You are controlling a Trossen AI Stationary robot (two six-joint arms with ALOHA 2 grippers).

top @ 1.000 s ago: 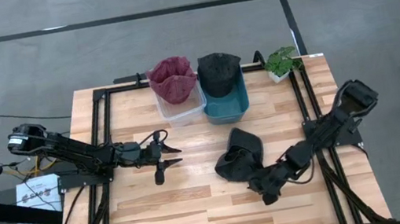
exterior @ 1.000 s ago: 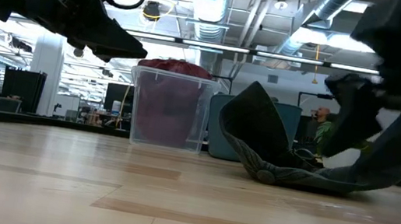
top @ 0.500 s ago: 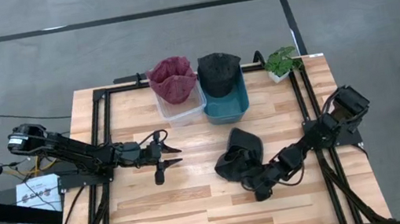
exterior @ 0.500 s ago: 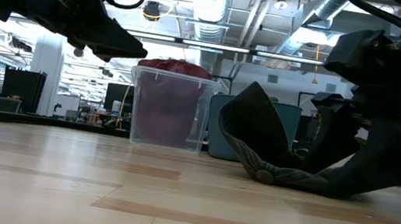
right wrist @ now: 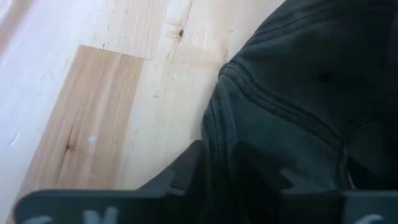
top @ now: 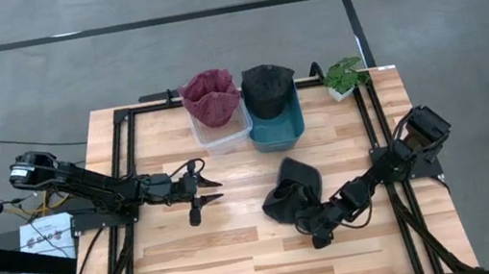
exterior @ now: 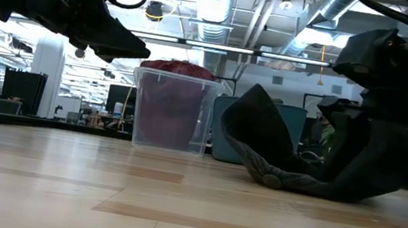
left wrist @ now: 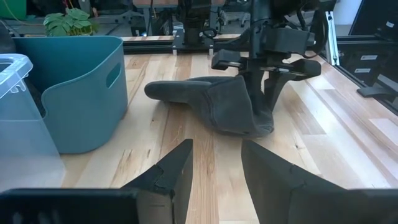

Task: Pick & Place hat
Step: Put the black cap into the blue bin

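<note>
A dark grey hat (top: 290, 193) lies crumpled on the wooden table near its middle, its brim on the boards and one side standing up (exterior: 262, 130). My right gripper (top: 319, 230) is down at the hat's near-right edge, closing on the cloth (right wrist: 239, 168). In the left wrist view it stands over the hat (left wrist: 230, 106). My left gripper (top: 206, 193) hovers open above the table to the left of the hat, pointing toward it, with nothing between its fingers (left wrist: 214, 168). My right gripper has the hat's near-right edge (right wrist: 249, 134) between its two fingers, which come slanting down from the table's right. A ridge of dark cloth bunches up between the fingers (right wrist: 186, 171). The hat rests on the table.
At the far side stand a clear bin (top: 221, 131) holding a maroon hat (top: 210, 96) and a teal bin (top: 279, 124) holding another dark hat (top: 268, 88). A small potted plant (top: 345, 75) sits at the far right. Bare boards lie along the near edge.
My right gripper has come down and toward the table's left onto the hat's near-right edge, and begun closing. The hat has stayed where it lay. My left arm has not moved.
</note>
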